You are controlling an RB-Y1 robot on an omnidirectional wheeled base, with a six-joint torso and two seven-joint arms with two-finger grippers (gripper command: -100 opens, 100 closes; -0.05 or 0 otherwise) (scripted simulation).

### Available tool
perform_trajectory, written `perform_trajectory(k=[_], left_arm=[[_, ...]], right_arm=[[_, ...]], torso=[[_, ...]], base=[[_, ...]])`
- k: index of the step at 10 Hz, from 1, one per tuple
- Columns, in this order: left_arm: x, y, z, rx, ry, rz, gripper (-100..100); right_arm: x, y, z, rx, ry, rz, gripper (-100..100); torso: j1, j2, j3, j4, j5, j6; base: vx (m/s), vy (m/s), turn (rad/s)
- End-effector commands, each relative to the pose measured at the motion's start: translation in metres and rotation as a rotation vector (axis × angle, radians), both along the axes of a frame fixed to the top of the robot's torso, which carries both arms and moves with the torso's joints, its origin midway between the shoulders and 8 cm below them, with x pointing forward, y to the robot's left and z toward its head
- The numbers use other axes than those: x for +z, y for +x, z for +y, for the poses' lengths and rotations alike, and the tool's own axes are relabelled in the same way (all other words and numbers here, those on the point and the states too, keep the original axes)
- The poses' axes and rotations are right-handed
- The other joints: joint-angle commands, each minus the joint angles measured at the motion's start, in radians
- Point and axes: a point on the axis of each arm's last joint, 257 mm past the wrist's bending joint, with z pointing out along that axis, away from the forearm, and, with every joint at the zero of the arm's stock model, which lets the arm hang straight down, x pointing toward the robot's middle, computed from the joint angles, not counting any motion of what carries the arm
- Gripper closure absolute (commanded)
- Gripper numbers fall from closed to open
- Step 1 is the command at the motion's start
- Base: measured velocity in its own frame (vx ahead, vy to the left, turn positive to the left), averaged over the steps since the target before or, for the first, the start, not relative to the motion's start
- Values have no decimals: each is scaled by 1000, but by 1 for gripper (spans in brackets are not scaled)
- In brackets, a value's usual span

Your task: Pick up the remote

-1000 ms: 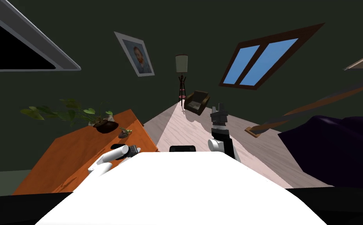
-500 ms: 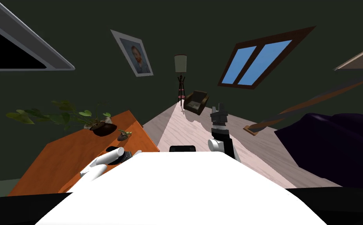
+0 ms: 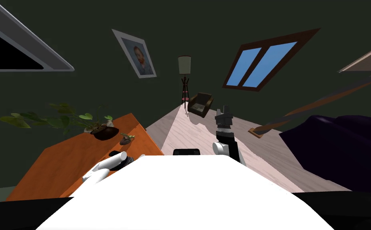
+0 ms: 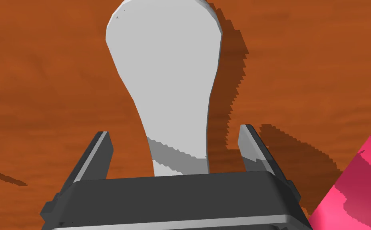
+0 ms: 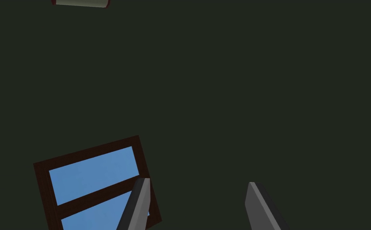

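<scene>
Between the spread fingers of the left tool (image 4: pixel 174 133): the narrow end of the light grey remote (image 4: pixel 166 72), with a gap on each side and no contact seen. Remote lies flat on the orange wood bench (image 4: pixel 40 80), wide end away from the tool. Pink object (image 4: pixel 356 187) just beside the tool, unidentified. Left forearm (image 3: pixel 104 165) low over the bench. Right tool (image 5: pixel 197 183) open, raised above the floor (image 3: pixel 188 131).

Head camera looks steeply down; left wrist camera sits close over the shared orange tabletop (image 4: pixel 40 80); right wrist camera faces the shared window (image 5: pixel 92 175), seemingly distant.
</scene>
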Motion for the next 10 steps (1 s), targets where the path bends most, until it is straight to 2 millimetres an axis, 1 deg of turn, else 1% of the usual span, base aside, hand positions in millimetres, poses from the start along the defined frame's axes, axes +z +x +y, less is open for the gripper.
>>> perform_trajectory(k=[1,2,3,4,8,9,10], left_arm=[[-9,-2,-4,-3,3,-3,-100],[-16,-4,-8,-4,4,-3,-100],[-12,-3,-5,-2,2,-2,-100],[-13,-3,-5,-3,3,-3,100],[-13,-4,-6,-2,1,-1,100],[-13,-4,-6,-2,1,-1,0],[-4,-1,-2,-2,3,-3,100]], right_arm=[[0,0,0,0,0,0,0],[0,0,0,0,0,0,0],[0,0,0,0,0,0,0],[0,0,0,0,0,0,0],[0,0,0,0,0,0,0],[0,0,0,0,0,0,0],[0,0,0,0,0,0,0]], torso=[[0,0,0,0,0,0],[1,0,0,0,0,0],[1,0,0,0,0,0],[0,0,0,0,0,0],[0,0,0,0,0,1],[0,0,0,0,0,1],[0,0,0,0,0,1]], base=[[15,45,2],[13,44,1],[6,19,-3],[0,0,0],[0,0,0],[0,0,0],[-4,-25,-4]])
